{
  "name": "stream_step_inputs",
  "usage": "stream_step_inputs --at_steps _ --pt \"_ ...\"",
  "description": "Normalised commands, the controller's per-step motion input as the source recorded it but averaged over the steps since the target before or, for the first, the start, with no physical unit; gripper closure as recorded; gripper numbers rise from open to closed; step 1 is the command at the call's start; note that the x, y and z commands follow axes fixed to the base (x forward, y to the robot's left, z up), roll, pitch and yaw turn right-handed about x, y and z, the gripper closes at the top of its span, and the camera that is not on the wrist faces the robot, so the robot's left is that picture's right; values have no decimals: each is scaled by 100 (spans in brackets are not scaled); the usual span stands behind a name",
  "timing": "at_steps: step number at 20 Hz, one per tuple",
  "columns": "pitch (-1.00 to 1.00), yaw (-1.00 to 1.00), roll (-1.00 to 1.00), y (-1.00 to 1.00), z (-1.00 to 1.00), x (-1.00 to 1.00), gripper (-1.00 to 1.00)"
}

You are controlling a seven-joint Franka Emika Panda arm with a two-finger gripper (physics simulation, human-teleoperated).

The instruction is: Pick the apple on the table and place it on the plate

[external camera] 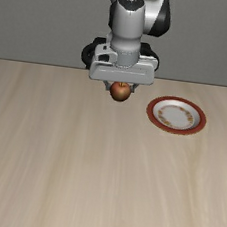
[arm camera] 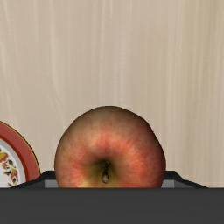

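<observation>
A red-and-yellow apple (external camera: 119, 91) sits directly under my gripper (external camera: 120, 84), near the table's far edge in the exterior view. In the wrist view the apple (arm camera: 109, 144) is close up, stem end facing the camera, held between the two sides of my gripper (arm camera: 112, 185). The gripper is shut on the apple. I cannot tell whether the apple is touching the table. The plate (external camera: 176, 115), white with a red patterned rim, lies on the table toward the exterior view's right of the apple, a short way off. Its rim (arm camera: 19, 157) shows beside the apple.
The light wooden table (external camera: 68, 170) stretches wide in front of the apple and plate. A grey wall stands behind the table's far edge.
</observation>
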Motion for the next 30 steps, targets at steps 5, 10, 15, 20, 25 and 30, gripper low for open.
stream_step_inputs --at_steps 5,10,15,20,25,30 --pt "0 0 0 100 0 0 100" --pt "0 0 0 100 0 0 100" --pt "0 0 0 100 0 0 100" --pt "0 0 0 0 0 -100 100" --pt "0 0 0 0 0 -60 -100" --pt "0 0 0 0 0 0 -100"
